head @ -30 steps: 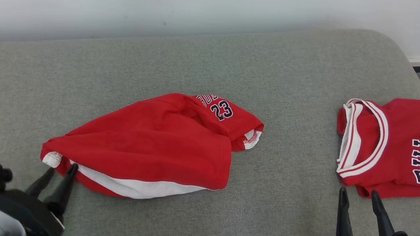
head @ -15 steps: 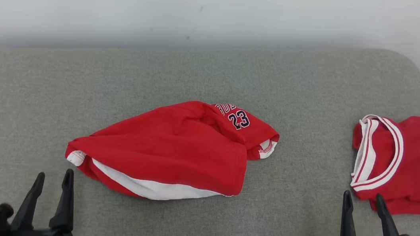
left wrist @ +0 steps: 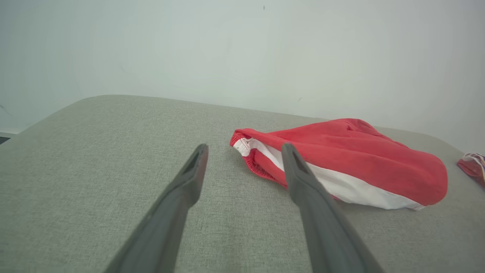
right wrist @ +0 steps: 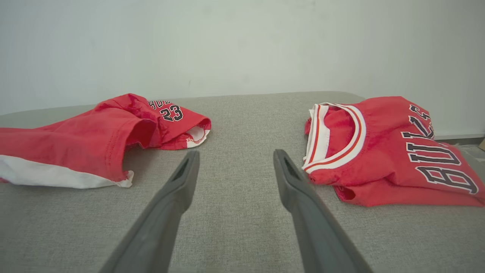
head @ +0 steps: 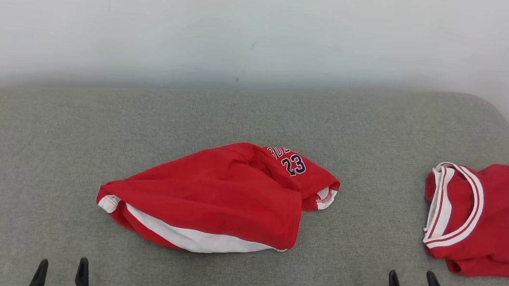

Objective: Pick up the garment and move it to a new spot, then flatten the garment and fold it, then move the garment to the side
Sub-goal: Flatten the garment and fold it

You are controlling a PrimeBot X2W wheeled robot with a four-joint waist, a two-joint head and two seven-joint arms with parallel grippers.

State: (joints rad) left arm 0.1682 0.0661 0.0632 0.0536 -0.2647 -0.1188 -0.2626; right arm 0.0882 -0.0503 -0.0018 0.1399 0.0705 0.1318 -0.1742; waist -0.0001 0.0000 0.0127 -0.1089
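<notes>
Wall (head: 268, 28): pale, and I see it across the top of the frame.
Cushion (head: 41, 136): grey fabric pad spanning the middle and bottom of the head view; both pieces of clothing lie on it.
Red garment (head: 218, 197): crumpled at the centre of the frame, with a white band along its lower edge and "23" at its upper right. Nothing grips it.
Jersey (head: 492, 225): folded at the right edge with its striped collar facing left, well apart from the garment.
Right gripper (head: 411, 274): lower right, fingers spread wide and empty, tips near the jersey but not touching it.
Left gripper (head: 63, 263): bottom left, fingers wide and empty, clear of the garment.
</notes>
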